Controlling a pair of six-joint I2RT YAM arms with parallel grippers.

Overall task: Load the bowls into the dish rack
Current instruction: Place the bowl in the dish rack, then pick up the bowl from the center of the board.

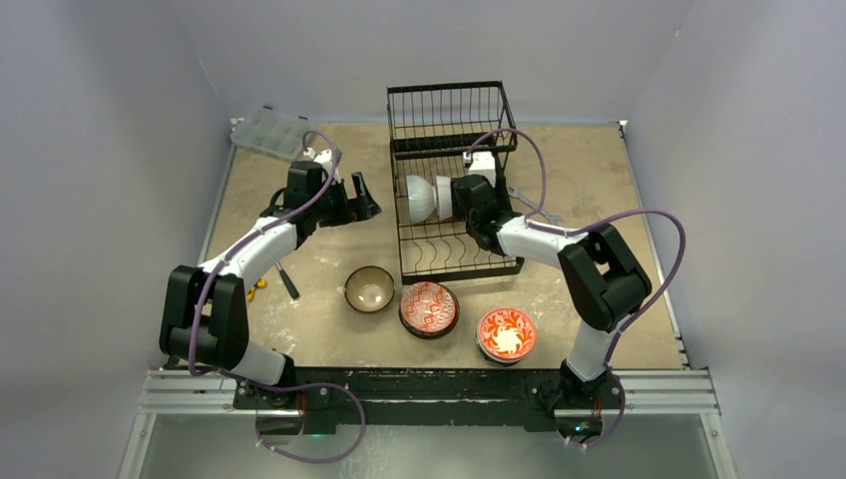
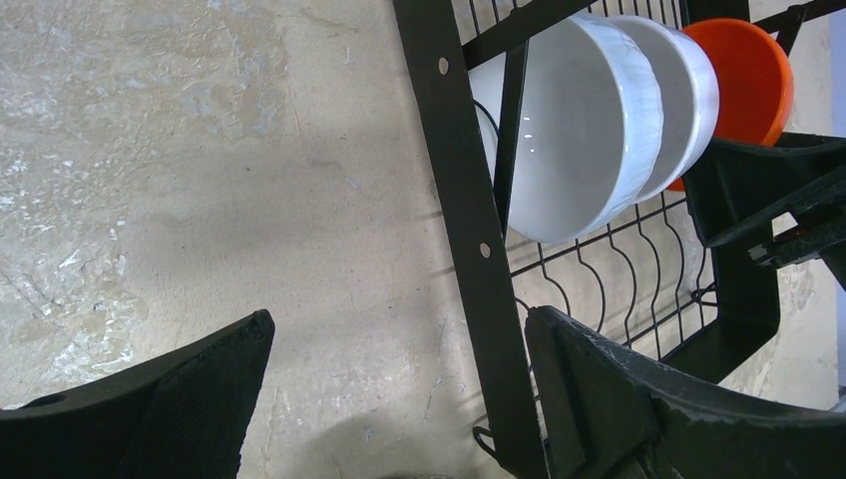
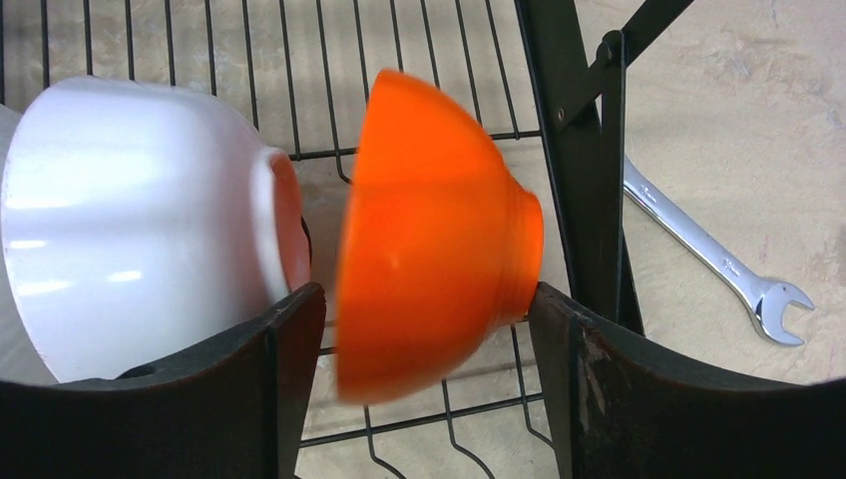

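We are seeing the right gripper (image 3: 424,299) fingers (image 3: 289,369) flanking the orange bowl (image 3: 429,230), clamping or letting go we cannot tell, bowl standing on edge in the dish rack (image 3: 574,150) beside two white bowls (image 3: 130,220), left gripper (image 2: 399,329) gaping empty just left of the rack, three bowls (image 1: 429,307) lying in front of the rack.

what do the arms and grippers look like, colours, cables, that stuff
Both arms, left arm and right arm, have black joint housings and white link tubes, with a lilac cable looped along each. The left gripper and right gripper carry broad, curved matte-black fingers.
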